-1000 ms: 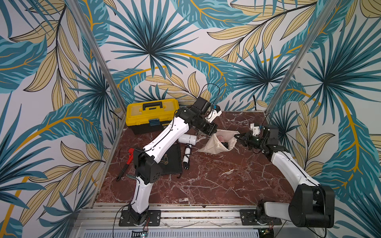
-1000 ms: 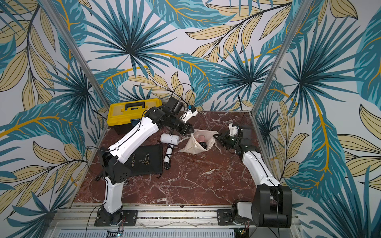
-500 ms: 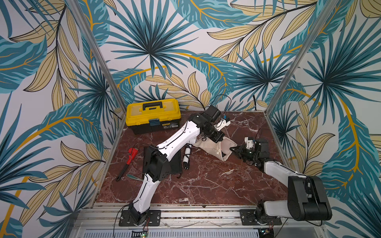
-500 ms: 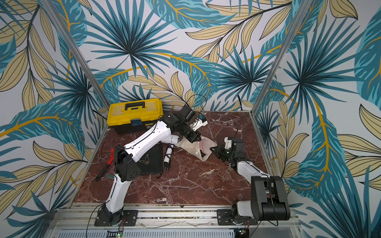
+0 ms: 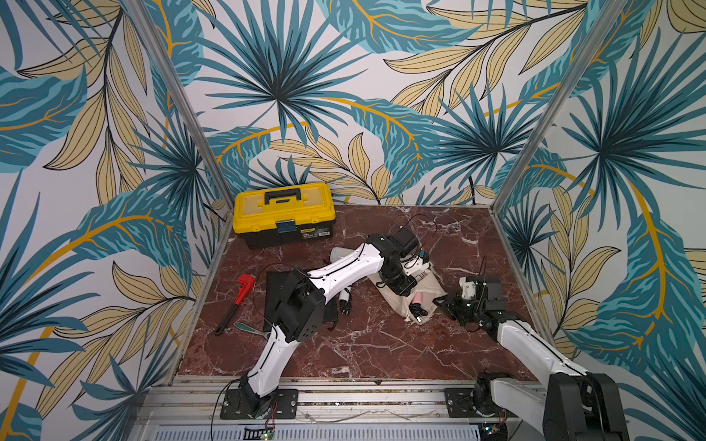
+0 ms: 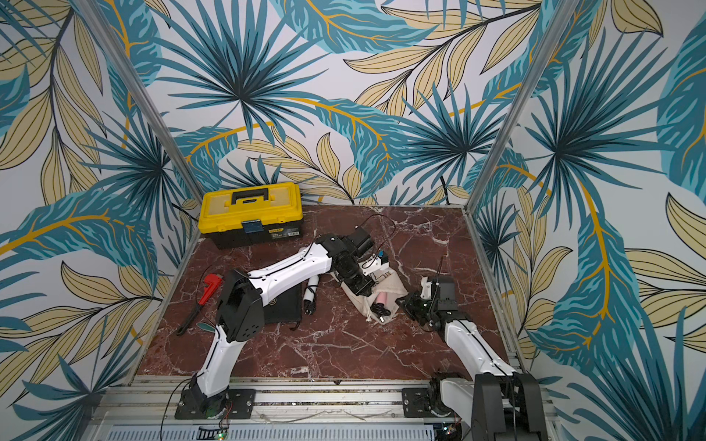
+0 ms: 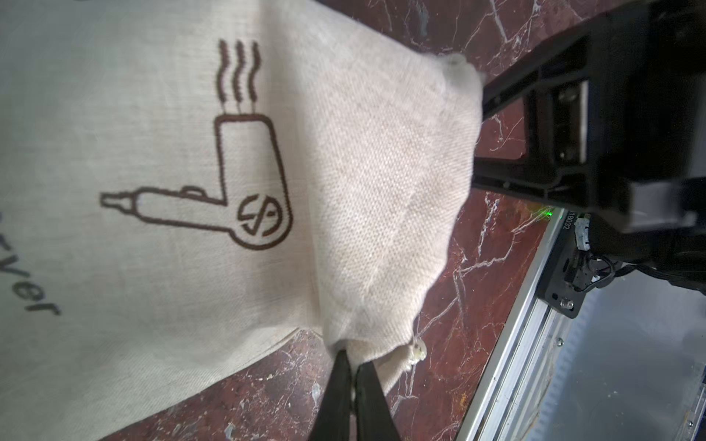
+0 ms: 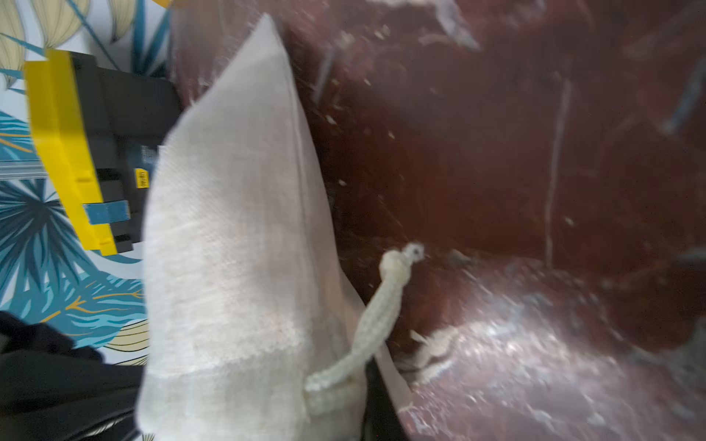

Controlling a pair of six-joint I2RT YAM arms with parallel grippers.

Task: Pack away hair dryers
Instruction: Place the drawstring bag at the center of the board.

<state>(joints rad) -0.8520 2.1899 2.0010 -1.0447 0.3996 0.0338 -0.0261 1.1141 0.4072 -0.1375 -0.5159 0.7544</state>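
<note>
A beige pouch printed with a dryer drawing lies on the marble floor in both top views. From its mouth shows a pale pink hair dryer with a black plug. My left gripper is shut, pinching the pouch's rim. My right gripper sits at the opposite edge of the mouth. Its wrist view shows one black finger against the fabric and the drawstring; the other finger is hidden. The white hair dryer lies partly under my left arm.
A black pouch lies flat beside the white dryer, partly under my left arm. A yellow toolbox stands at the back left. A red wrench and a green-handled tool lie along the left edge.
Both grippers have brought the beige pouch down and toward the front of the floor. The left arm has folded lower. The pouch now rests on the marble.
</note>
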